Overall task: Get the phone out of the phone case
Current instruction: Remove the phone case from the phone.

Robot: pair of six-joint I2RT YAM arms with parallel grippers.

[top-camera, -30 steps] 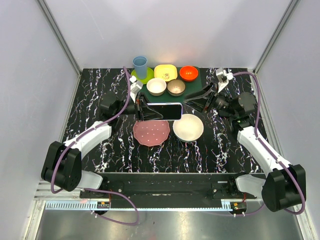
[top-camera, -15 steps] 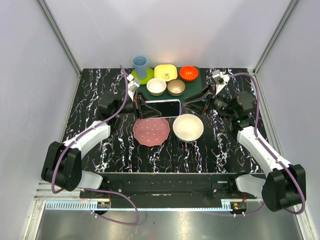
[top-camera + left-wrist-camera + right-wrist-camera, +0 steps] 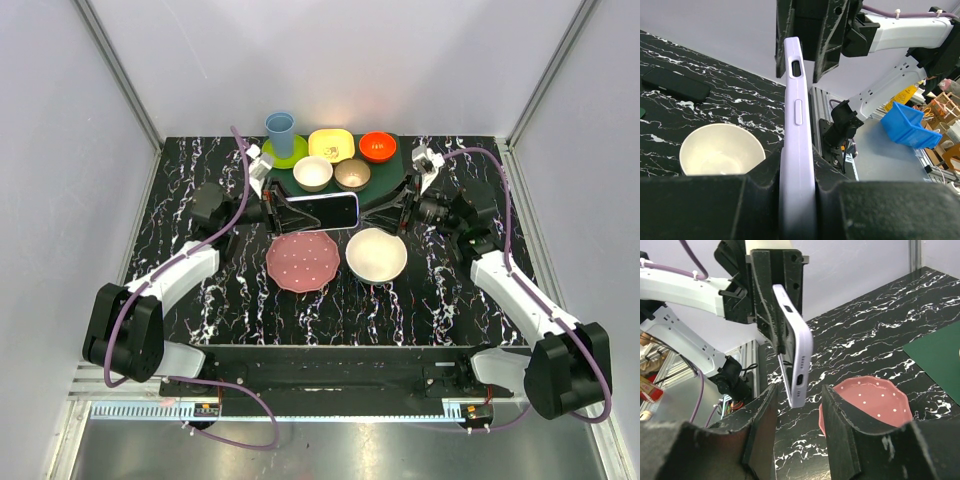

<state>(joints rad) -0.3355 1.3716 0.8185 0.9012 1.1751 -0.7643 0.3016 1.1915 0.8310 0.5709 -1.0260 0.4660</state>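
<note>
The phone (image 3: 322, 210), dark screen to the front, sits in the lavender phone case (image 3: 357, 211) and is held in the air above the pink plate (image 3: 302, 264). My left gripper (image 3: 283, 212) is shut on the case's left end. In the left wrist view the case's side edge (image 3: 797, 120) is pinched between the fingers (image 3: 765, 175). My right gripper (image 3: 378, 205) is open at the case's right end. In the right wrist view the case's port end (image 3: 799, 382) hangs between the spread fingers (image 3: 765, 410) without touching them. The right gripper also shows beyond the case in the left wrist view (image 3: 810, 30).
A white bowl (image 3: 376, 255) stands beside the pink plate. At the back a green mat (image 3: 392, 168) holds a beige bowl (image 3: 313, 173), brown bowl (image 3: 352, 174), yellow dish (image 3: 331, 145), red bowl (image 3: 378, 146). A blue cup (image 3: 281, 130) stands back left. A flat black slab (image 3: 675, 85) lies on the table.
The left gripper has carried the cased phone a little toward the back. The right gripper has moved left, closing in on the phone's right end.
</note>
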